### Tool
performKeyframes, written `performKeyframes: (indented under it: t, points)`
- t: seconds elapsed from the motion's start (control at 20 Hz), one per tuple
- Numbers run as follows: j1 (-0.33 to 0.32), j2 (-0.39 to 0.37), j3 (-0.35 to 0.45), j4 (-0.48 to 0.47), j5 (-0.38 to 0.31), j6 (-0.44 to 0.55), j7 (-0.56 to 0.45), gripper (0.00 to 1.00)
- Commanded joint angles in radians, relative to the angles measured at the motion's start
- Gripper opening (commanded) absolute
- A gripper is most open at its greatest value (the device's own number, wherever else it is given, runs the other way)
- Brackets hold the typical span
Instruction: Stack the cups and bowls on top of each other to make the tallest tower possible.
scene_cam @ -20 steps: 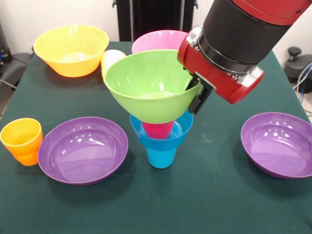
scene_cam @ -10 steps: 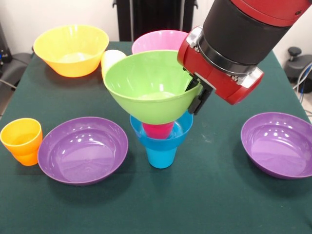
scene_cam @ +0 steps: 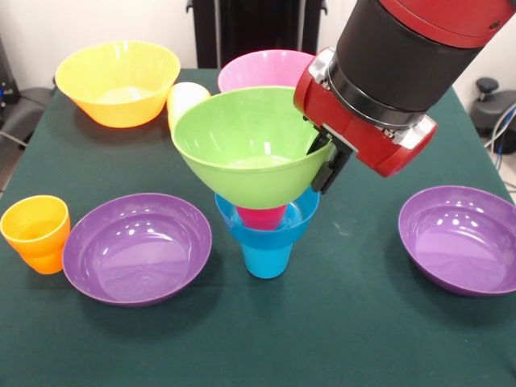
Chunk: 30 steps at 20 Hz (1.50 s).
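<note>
A tower stands mid-table: a blue cup (scene_cam: 267, 258) upright, a small blue bowl (scene_cam: 303, 216) on it, a red cup (scene_cam: 262, 215) inside that bowl, and a lime green bowl (scene_cam: 242, 141) on top, tilted slightly. My gripper (scene_cam: 322, 157) comes in from the upper right and is shut on the green bowl's right rim, one black finger (scene_cam: 328, 171) outside the wall. An orange cup (scene_cam: 36, 232) stands at the left edge. A pale yellow cup (scene_cam: 184, 98) peeks out behind the green bowl.
Two shallow purple bowls lie at front left (scene_cam: 137, 246) and at right (scene_cam: 461, 238). A deep orange-yellow bowl (scene_cam: 117, 81) sits at the back left and a pink bowl (scene_cam: 262, 68) behind the tower. The red and black arm (scene_cam: 395, 72) fills the upper right.
The green bowl and my gripper have sunk a little onto the red cup. Everything else has stayed put.
</note>
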State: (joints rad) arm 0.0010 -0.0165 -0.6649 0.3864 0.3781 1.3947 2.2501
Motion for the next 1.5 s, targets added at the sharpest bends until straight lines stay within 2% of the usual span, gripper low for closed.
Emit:
performKeyframes:
  t: [0.05, 1.05, 1.5]
  points:
    - [-0.009, -0.006, 0.103, 0.054, -0.086, 0.102, -0.342, 0.00]
    - [0.022, -0.071, 0.131, 0.199, -0.114, 0.046, -0.339, 0.00]
    - [0.030, -0.080, 0.150, 0.230, -0.117, 0.021, -0.331, 0.00]
